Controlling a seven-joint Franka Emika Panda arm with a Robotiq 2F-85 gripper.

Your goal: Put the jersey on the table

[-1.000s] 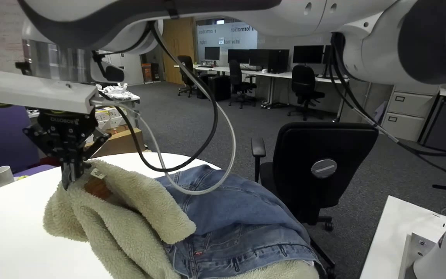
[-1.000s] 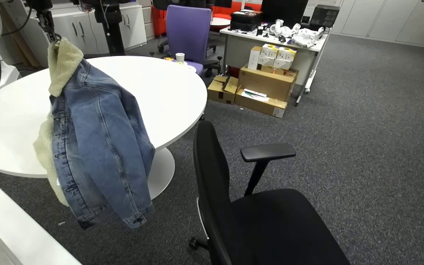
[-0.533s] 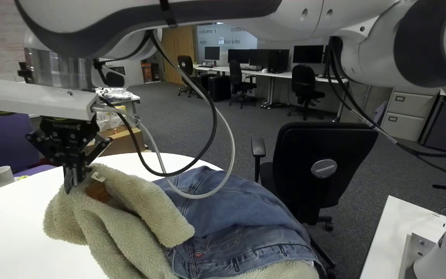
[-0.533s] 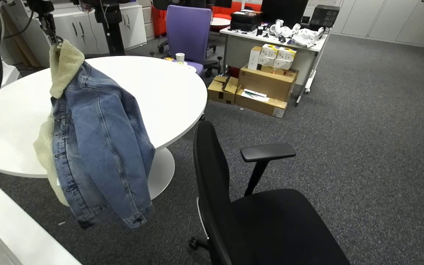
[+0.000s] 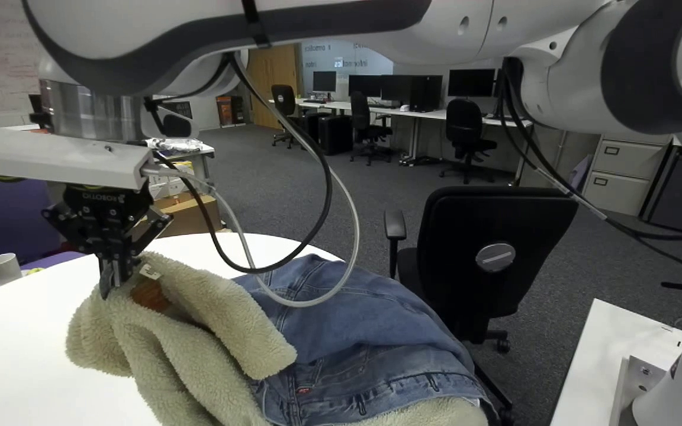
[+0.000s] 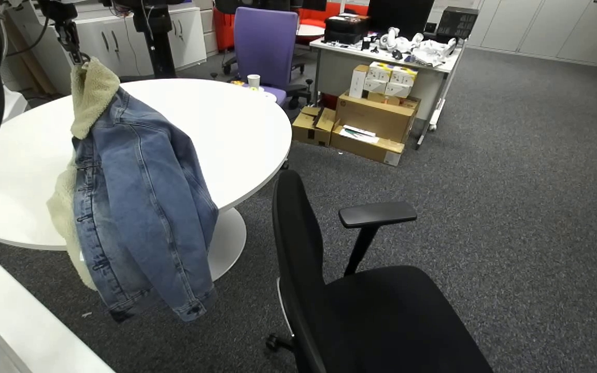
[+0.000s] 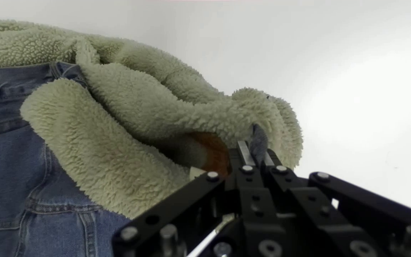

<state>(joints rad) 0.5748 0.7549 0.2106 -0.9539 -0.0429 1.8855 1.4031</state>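
The jersey, blue denim with pale fleecy lining, shows in both exterior views (image 5: 353,319) (image 6: 148,171) and in the wrist view (image 7: 127,100). Its fleecy collar end lies over the round white table (image 5: 21,367) (image 6: 236,129), while the lower body and a sleeve hang over the table's edge. The brown label patch (image 5: 150,296) is near the collar. My gripper (image 5: 110,281) points down at the collar. In the wrist view my gripper (image 7: 257,153) is shut on a small dark loop of the jersey. The collar is held up a little; its underside is hidden.
A black office chair (image 5: 495,236) (image 6: 298,248) stands beside the table. A white surface (image 5: 619,349) carries the arm's base. A purple chair (image 6: 265,46) with a white cup (image 6: 253,81) is behind the table. Cardboard boxes (image 6: 373,119) stand on the floor. Loose cables (image 5: 329,189) hang from the arm.
My gripper has moved down slightly with the collar, which sits a little lower. It stays shut on the jersey. The hanging part of the jersey has hardly moved.
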